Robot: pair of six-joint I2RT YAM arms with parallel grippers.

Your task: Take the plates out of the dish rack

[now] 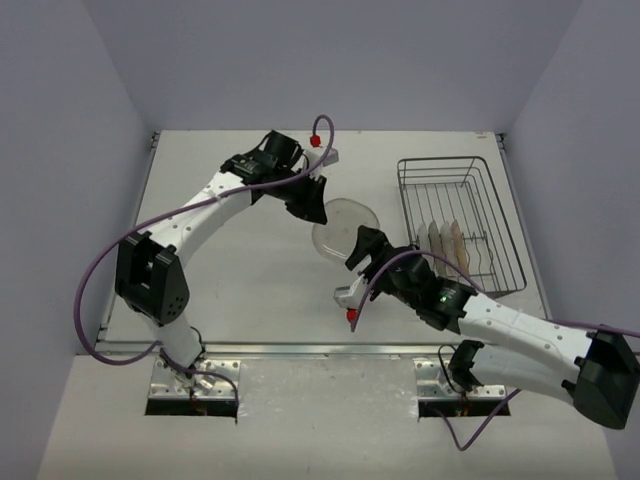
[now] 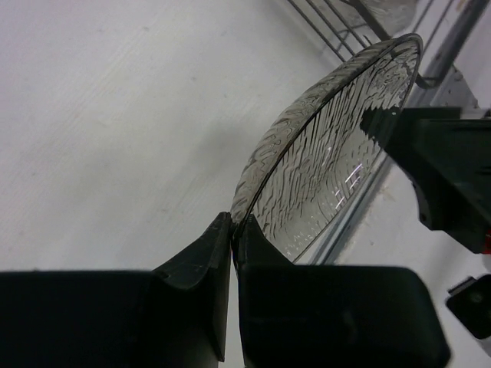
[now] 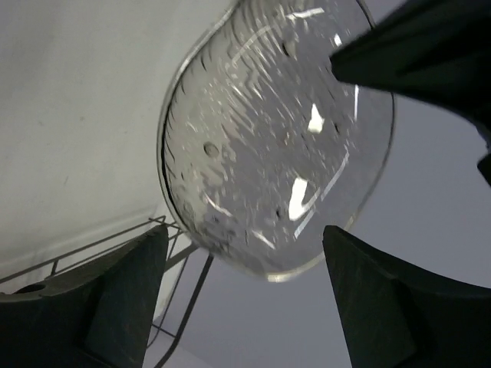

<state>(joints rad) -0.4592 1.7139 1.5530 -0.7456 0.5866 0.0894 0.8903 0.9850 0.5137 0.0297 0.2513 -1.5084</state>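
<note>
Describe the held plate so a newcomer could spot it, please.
Find the wire dish rack on the right. Just left of it, the left gripper pinches a clear plate. The other plates stand in the rack; this one is rippled and held aloft.

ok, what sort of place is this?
Probably a lab robot cell, not a kitchen: bare white table boxed by plain walls, left arm and right arm bolted at its edge, one rack of plates.

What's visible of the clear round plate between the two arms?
The translucent round plate, glass-like with a rippled texture and raised rim, hangs tilted on edge in mid-air, left of the silver wire dish rack. The left gripper pinches its rim; the right gripper straddles its edge with jaws open.
</note>
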